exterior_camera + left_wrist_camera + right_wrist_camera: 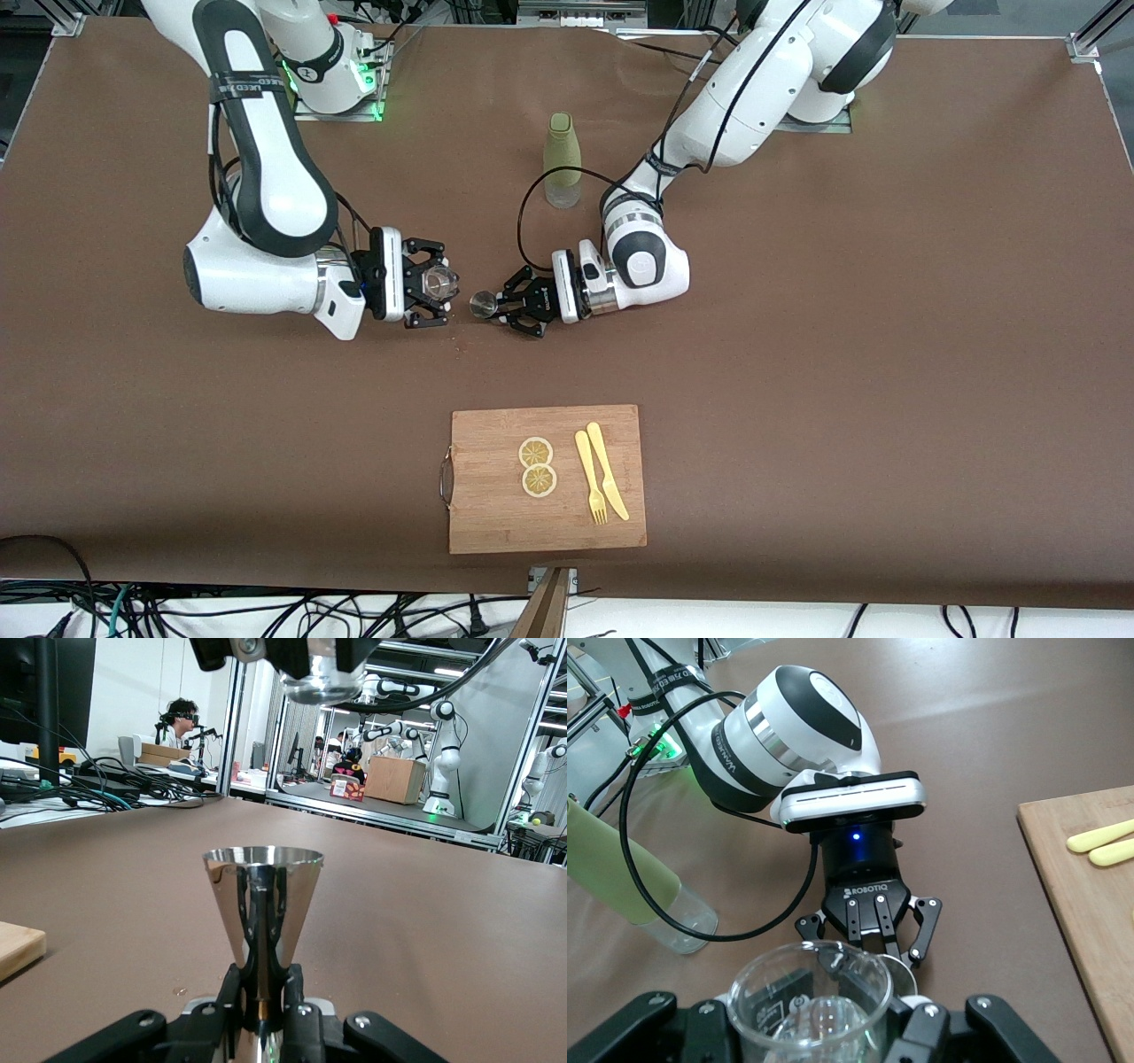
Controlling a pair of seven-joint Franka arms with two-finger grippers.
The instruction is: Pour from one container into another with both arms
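Shiny metal cup (483, 304) sits pinched tight in the left gripper (505, 310), over the middle of the brown table (797, 354). The right gripper (434, 285) squeezes a clear glass (440, 283) just beside it. A green bottle (562, 159) stands toward the table's robot edge.

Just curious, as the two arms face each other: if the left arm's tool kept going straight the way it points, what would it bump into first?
Probably the right tool and its glass cup. The left tool holds a metal jigger pointing that way, though the cup seems higher, so it might pass underneath.
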